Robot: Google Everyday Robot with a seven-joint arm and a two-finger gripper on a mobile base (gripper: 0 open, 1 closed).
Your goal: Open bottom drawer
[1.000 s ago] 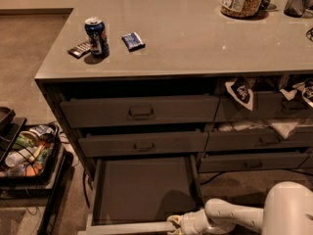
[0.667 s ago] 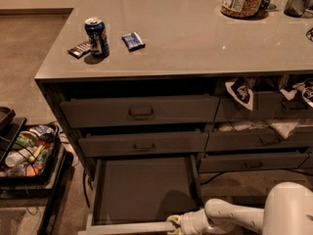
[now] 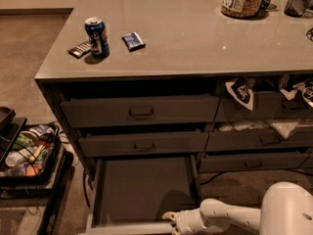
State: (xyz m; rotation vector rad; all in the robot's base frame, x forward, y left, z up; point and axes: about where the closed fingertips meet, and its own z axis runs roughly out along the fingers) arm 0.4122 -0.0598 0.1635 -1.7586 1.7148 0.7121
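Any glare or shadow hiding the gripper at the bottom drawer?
Camera view: dim warm light; the wide dark-grey bottom drawer stands pulled out, its inside murky, a shadow darkening it beside the white gripper at its front edge, which stands out pale. Glare only on the glossy grey countertop.

Bottom drawer [image 3: 142, 187] stands far out, inside bare. Gripper [image 3: 170, 223] at its front edge, 6 o'clock. Can [image 3: 97, 36] on counter [image 3: 195, 38], 11 o'clock.
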